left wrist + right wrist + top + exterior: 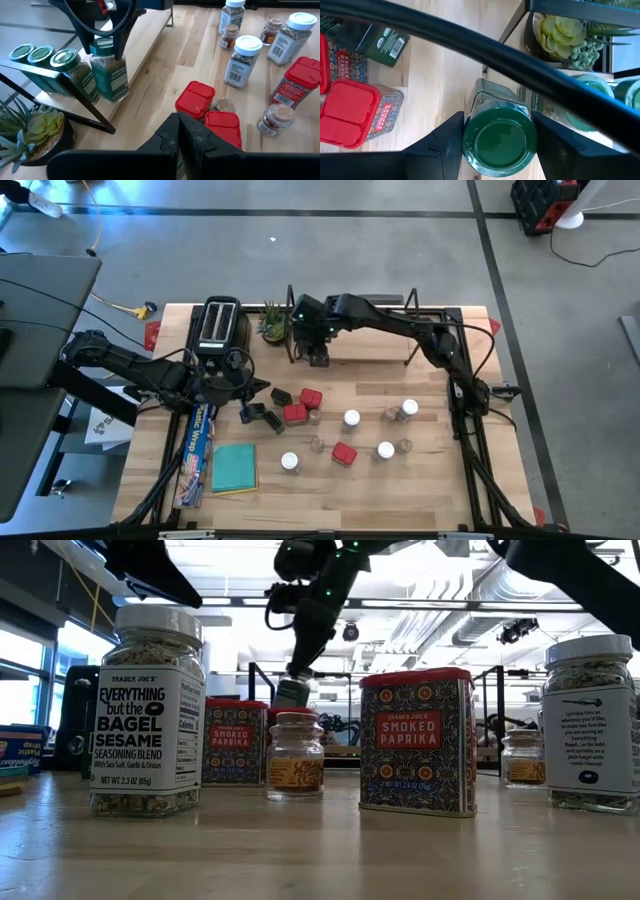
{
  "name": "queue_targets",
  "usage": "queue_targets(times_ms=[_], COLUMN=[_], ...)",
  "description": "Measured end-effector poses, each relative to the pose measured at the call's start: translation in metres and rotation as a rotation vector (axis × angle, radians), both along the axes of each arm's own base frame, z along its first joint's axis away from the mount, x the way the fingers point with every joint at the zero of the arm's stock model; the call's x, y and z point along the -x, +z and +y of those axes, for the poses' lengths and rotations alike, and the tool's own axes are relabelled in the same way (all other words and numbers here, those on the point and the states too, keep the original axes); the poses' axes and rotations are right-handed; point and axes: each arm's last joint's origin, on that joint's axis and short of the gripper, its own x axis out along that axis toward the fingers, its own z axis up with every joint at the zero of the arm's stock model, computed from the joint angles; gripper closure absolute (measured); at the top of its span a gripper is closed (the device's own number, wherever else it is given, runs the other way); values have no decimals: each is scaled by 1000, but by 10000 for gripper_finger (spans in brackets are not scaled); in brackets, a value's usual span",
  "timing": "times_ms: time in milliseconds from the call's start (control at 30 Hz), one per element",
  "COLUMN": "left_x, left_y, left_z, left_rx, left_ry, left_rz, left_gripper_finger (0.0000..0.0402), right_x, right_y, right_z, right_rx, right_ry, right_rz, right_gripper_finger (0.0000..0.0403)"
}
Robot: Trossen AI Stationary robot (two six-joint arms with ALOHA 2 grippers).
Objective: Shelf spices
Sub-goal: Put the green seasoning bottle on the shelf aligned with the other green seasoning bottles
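Observation:
My right gripper [318,350] is at the left end of the shelf [380,348], shut on a green-lidded jar [109,70]. Three more green-lidded jars [42,56] stand on the plank beside it, toward the plant. On the table in front stand white-lidded jars [351,418], red tins [295,413], dark tins [266,416] and tiny clear jars [318,443]. My left gripper [178,134] is shut with nothing in it. It hovers left of the red tins [197,97], near the dark tins. My right gripper pinches the green-lidded jar at its lid [499,142], with one finger [451,142] on each side. The fingers come from above, pointing down. The jar hangs nearly upright below them at the shelf's front edge [112,95]. I cannot tell whether its base rests on the plank.
A black toaster [218,325] and a potted plant [272,322] stand left of the shelf. A teal pad [235,468] and a long wrap box [197,445] lie at the near left. The right part of the plank is bare.

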Motion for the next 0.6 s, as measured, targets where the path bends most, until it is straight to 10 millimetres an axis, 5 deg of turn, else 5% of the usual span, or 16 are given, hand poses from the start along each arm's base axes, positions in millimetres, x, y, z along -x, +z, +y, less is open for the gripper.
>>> queue_targets(times_ms=[600], left_x=[0], left_y=[1], left_z=[0], left_rx=[2], left_ry=[0], left_rz=[-6], left_gripper_finger=[399], right_x=[-8], right_y=[-13], right_z=[-2], right_rx=[55], right_ry=[40], right_rz=[2], right_gripper_finger=[210])
